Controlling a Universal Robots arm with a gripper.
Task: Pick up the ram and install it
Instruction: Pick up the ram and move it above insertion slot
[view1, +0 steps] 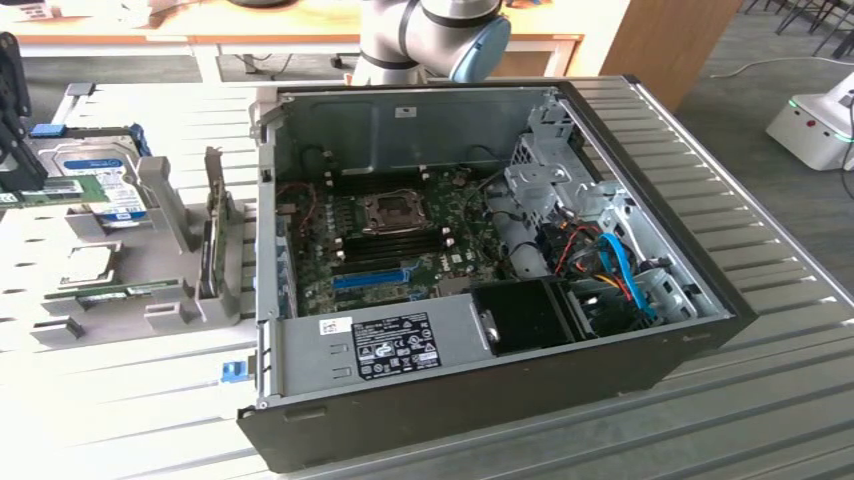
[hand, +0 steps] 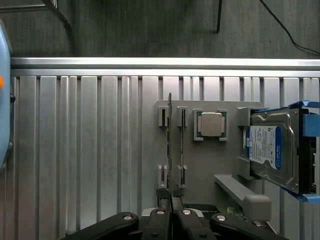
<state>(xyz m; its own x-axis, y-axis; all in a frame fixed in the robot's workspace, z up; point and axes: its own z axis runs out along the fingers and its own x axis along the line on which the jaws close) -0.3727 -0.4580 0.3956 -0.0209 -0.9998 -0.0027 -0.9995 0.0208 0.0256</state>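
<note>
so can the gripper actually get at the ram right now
Likely yes: the gripper looks shut on the near end of the ram, which stands on edge over the grey holder, nothing in between.

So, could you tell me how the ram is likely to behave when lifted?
Probably stiff: the ram shows as a straight thin edge with no sag. Likely light, being so thin. Apt to tip if freed outside the holder, standing on its narrow edge; the tool is shut on it.

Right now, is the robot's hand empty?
No: the hand is shut on the ram, a thin green stick seen edge-on.
</note>
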